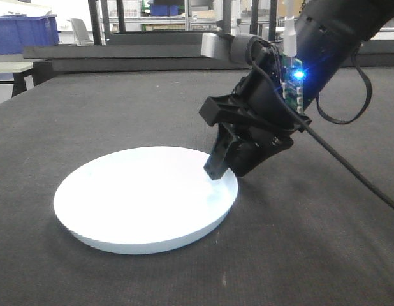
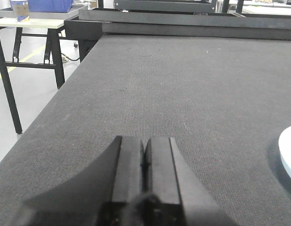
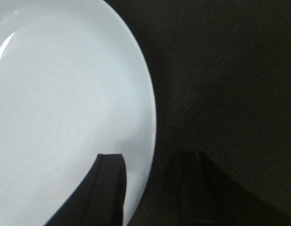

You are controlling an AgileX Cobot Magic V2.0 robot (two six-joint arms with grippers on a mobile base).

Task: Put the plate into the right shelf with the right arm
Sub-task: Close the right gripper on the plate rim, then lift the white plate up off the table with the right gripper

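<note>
Exterior front-facing view: the round, shallow white plate with a pale-blue tint is seen whole, lying flat on the dark grey textured table top. The black right arm reaches in from the upper right, with a bright blue light and a black cable.
Right wrist-mounted view: only the right part of the plate is shown, from above. Its rim is seen passing between the two black fingers, which is less clear in the front view.
Left wrist-mounted view: only a thin slice of the plate is caught at the right border.
Right gripper: it is tilted down and to the left, with the jaws held apart. One finger is over the inside of the plate, the other outside the rim over the table top. Whether a finger touches the plate cannot be told.
Left gripper: it is held low and level over the table top, and its fingers are pressed together on nothing.
Edges: the left table edge is shown in the left wrist and front views, with pale floor beside it. A black raised bar closes the far side.
Open room: table top is seen around the plate on every side, widest toward the far bar. A blue plastic bin stands well apart, at the far left.
</note>
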